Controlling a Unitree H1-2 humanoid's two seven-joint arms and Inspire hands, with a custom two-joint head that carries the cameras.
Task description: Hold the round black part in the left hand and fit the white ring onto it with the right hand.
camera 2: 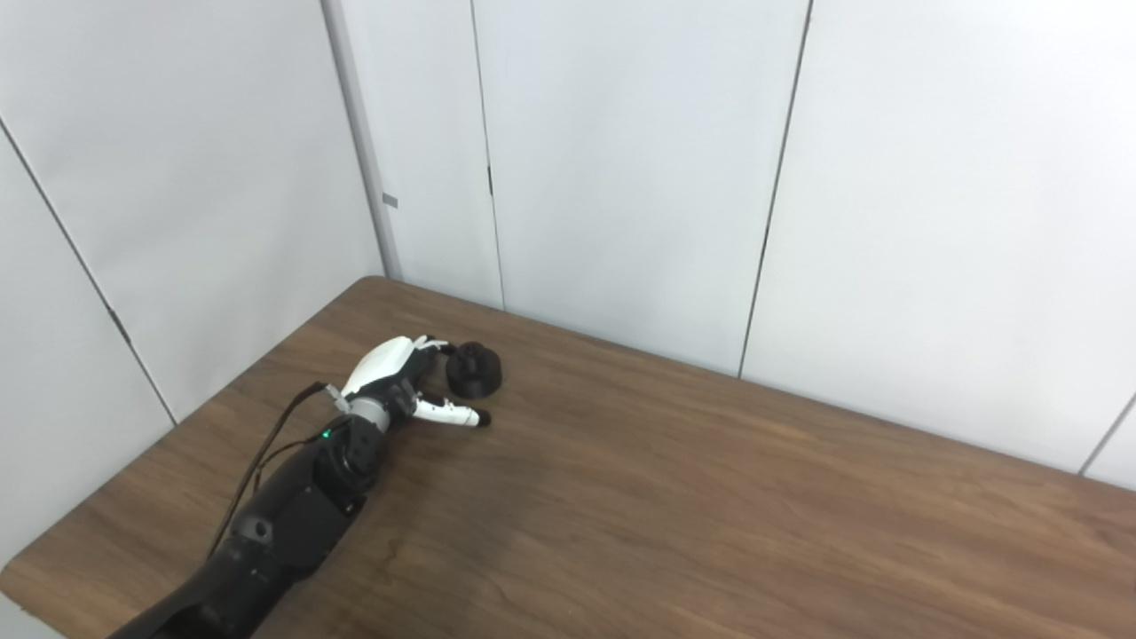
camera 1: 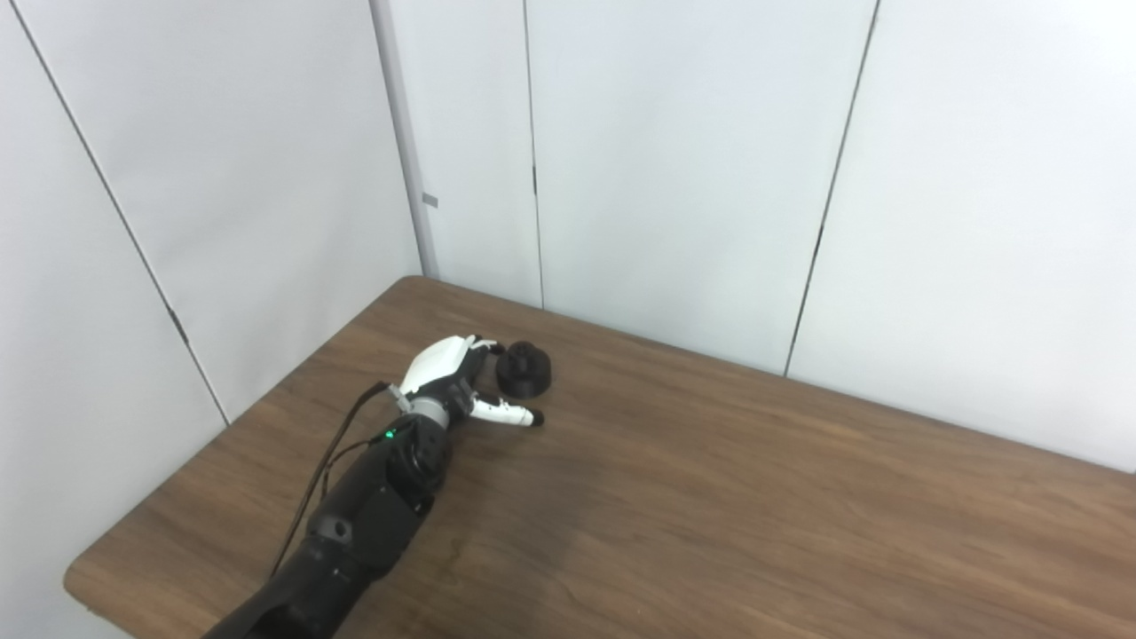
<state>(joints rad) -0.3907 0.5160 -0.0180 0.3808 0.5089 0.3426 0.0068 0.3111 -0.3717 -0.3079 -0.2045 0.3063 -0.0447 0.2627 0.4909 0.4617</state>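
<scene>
The round black part (camera 1: pixel 523 368) (camera 2: pixel 473 370) stands on the brown table near its far left corner. My left hand (camera 1: pixel 453 377) (camera 2: pixel 401 373) lies just left of it, open, with its fingertips close to the part's left side and the thumb stretched out along the table in front of the part. Whether the fingertips touch the part I cannot tell. No white ring shows in either view. My right hand is out of the picture.
The wooden table (camera 1: pixel 710 497) runs from the left corner off to the right and front. White wall panels (camera 1: pixel 674 160) close it in at the back and on the left. My black left forearm (camera 1: pixel 355 524) crosses the table's left part.
</scene>
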